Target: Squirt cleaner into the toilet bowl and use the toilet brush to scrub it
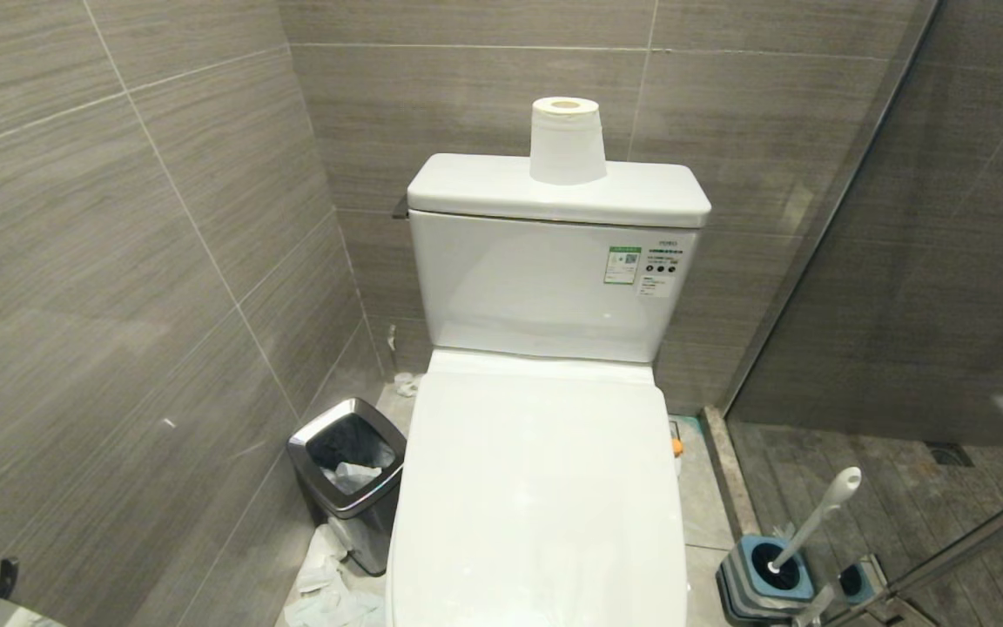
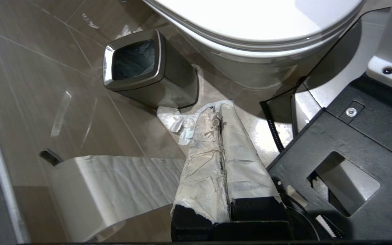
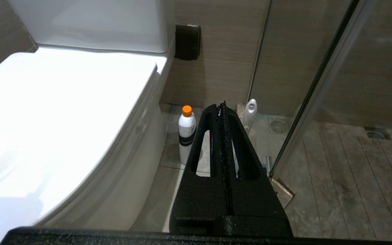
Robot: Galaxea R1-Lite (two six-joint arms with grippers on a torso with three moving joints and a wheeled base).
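The toilet bowl (image 1: 536,488) fills the middle of the head view with its white lid down, so the basin itself is hidden. A paper roll (image 1: 565,139) stands upright on the cistern lid (image 1: 641,196). On the floor just left of the toilet sits a small steel bin (image 1: 349,488), with crumpled tissue (image 1: 323,583) lying beside it. To the right, near the glass shower partition (image 1: 945,261), the toilet brush (image 1: 815,518) leans in its blue-and-grey holder (image 1: 763,579), handle tilted up to the right.

Neither arm shows in the head view. The left gripper (image 2: 218,110) hangs low beside the bin, its cloth-wrapped fingers (image 2: 202,153) pressed together on nothing. The right gripper (image 3: 222,107) is likewise closed and empty (its black fingers meet along their length), pointing at the floor right of the toilet, where a white bottle with an orange cap (image 3: 186,134) stands.
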